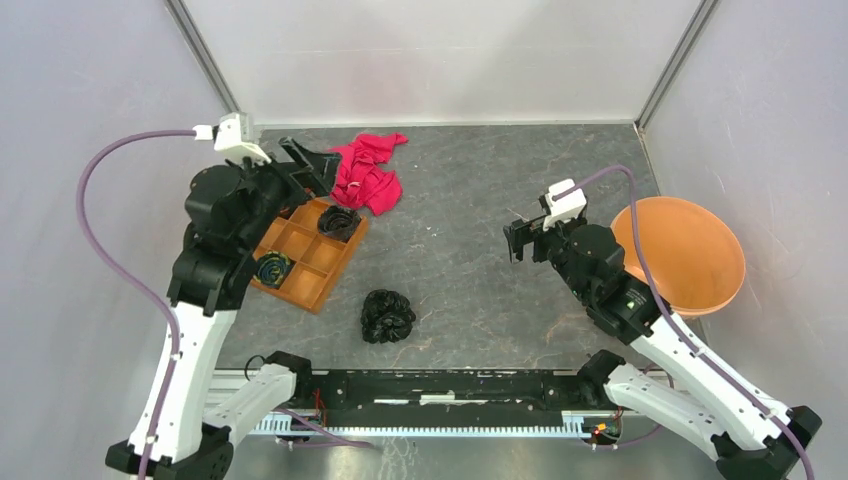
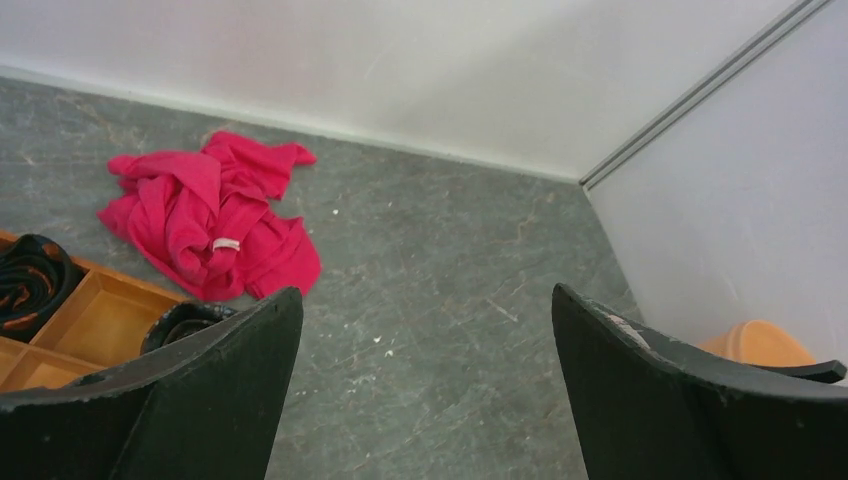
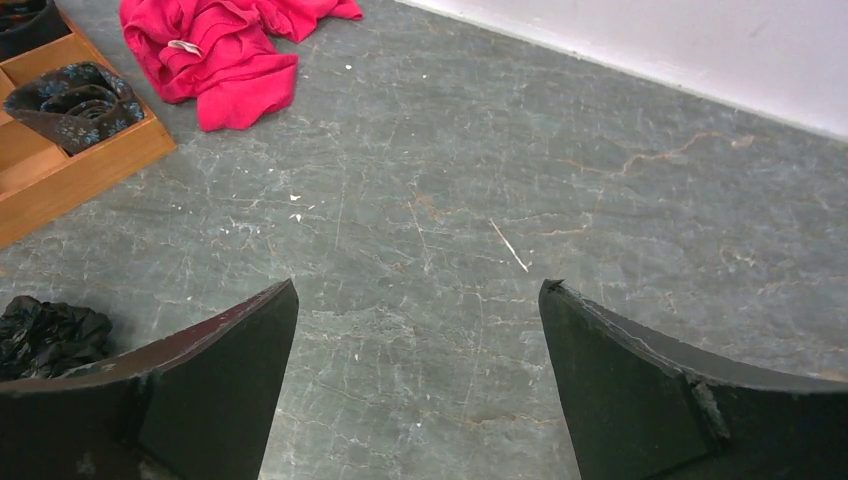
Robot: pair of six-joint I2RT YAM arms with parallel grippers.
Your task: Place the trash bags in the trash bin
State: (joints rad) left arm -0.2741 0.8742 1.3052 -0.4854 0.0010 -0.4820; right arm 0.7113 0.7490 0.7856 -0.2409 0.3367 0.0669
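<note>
What I count
One trash bag (image 1: pixel 388 316), one trash bin (image 1: pixel 690 255), one red cloth (image 1: pixel 366 172), one compartment tray (image 1: pixel 310 283) holding three dark rolls (image 1: pixel 338 222).

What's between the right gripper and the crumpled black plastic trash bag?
Only bare grey stone-patterned tabletop; the top view shows nothing between the right gripper and the crumpled black plastic trash bag.

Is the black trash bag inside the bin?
No, the bag lies crumpled on the table, well apart from the bin at the right edge.
</note>
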